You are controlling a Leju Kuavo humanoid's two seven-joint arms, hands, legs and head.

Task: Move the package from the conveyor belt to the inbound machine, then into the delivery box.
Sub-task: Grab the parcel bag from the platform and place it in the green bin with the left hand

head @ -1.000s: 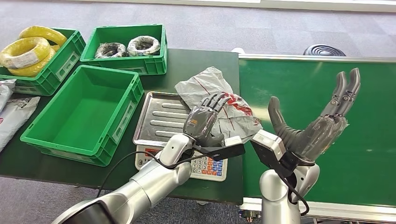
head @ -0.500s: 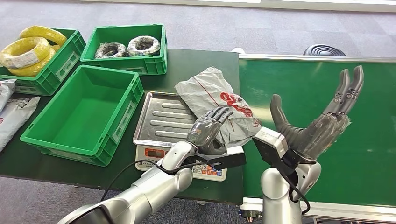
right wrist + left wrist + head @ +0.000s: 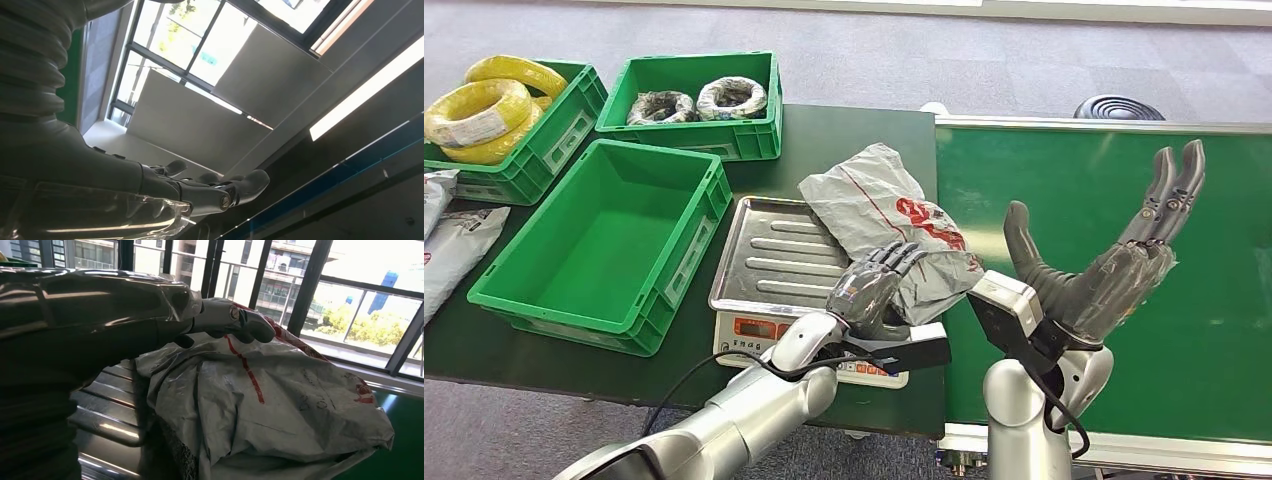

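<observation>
- Grey plastic mailer package (image 3: 889,225), crumpled and glossy, with red printing; lay on the right part of the ribbed steel tray (image 3: 769,260) of the weighing scale (image 3: 824,350), its right edge overhanging toward the conveyor belt (image 3: 1104,190).
- Left hand (image 3: 869,285), dark grey with segmented fingers; rested at the near edge of the package, fingers slightly curled and apart, clamped on nothing visible. In the left wrist view the fingertips (image 3: 250,325) lay over the wrinkled top of the package (image 3: 270,400), with the tray's raised ribs (image 3: 107,410) below.
- Right hand (image 3: 1104,270); raised above the smooth green belt, palm up, thumb and fingers spread wide, nothing held. Fingers (image 3: 220,192) seen extended in the right wrist view against ceiling and windows.
- Empty green plastic crate (image 3: 604,240), rectangular with ribbed walls; stood just left of the scale on the dark tabletop (image 3: 844,130).
- Two further green crates behind: one with coils of yellow cable (image 3: 494,100), one with coils of dark wrapped cable (image 3: 694,100).
- Pale bagged parcels (image 3: 449,235) at the table's far left edge.
</observation>
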